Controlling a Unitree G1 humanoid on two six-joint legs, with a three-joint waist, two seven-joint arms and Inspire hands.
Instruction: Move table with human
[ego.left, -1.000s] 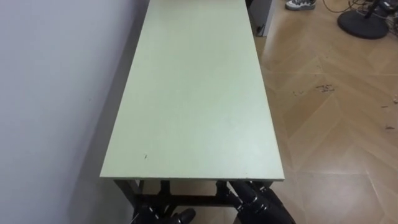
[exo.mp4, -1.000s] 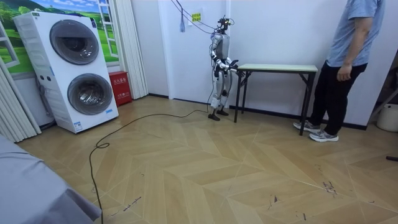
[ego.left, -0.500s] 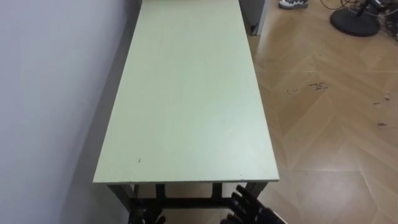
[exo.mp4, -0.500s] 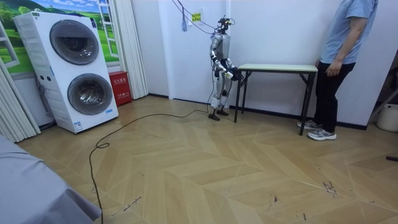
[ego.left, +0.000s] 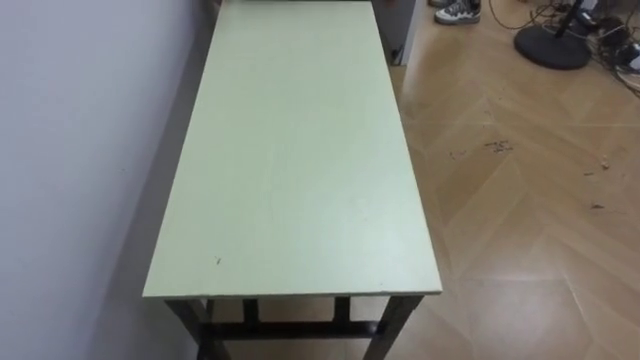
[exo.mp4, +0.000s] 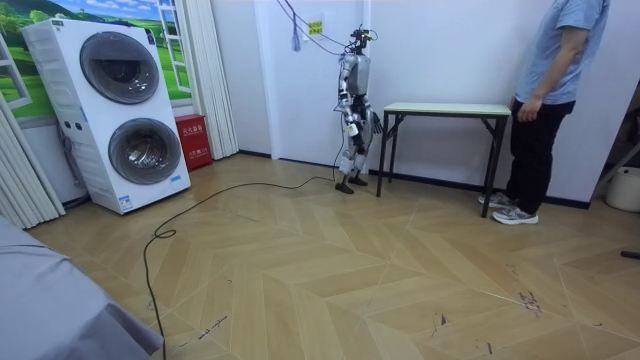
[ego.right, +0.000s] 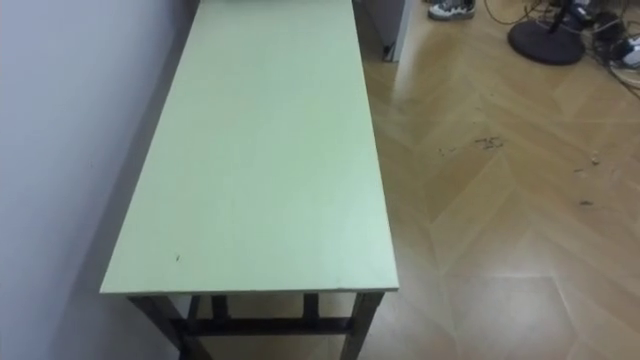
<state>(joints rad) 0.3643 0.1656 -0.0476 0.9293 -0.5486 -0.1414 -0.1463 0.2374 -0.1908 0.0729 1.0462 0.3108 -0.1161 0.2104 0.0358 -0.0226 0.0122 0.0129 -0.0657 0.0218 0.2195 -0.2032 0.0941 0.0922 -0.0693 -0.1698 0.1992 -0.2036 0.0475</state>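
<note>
The long pale green table (ego.left: 300, 150) with dark legs runs away from me along the wall, its near short edge near the bottom of my view. In the room view I stand at the table's (exo.mp4: 445, 108) left end, facing it. My right hand (exo.mp4: 374, 122) hangs low beside the near table leg, too small to read. A person (exo.mp4: 545, 90) in a blue shirt and dark trousers stands at the far end, arms down, not touching the table. Their shoes (ego.left: 455, 10) show past the far corner.
A white wall (ego.left: 80, 150) runs tight along the table's left side. Open wooden floor (ego.left: 520, 220) lies to the right, with a round black stand base (ego.left: 550, 45) far off. A stacked washer and dryer (exo.mp4: 125, 110), a red box (exo.mp4: 192, 140) and a curtain stand behind me.
Both dark hands, seen under the table's near edge a second ago, have dropped out of the eye view. My right arm has lowered from the table end. The person has stepped closer to the far end.
</note>
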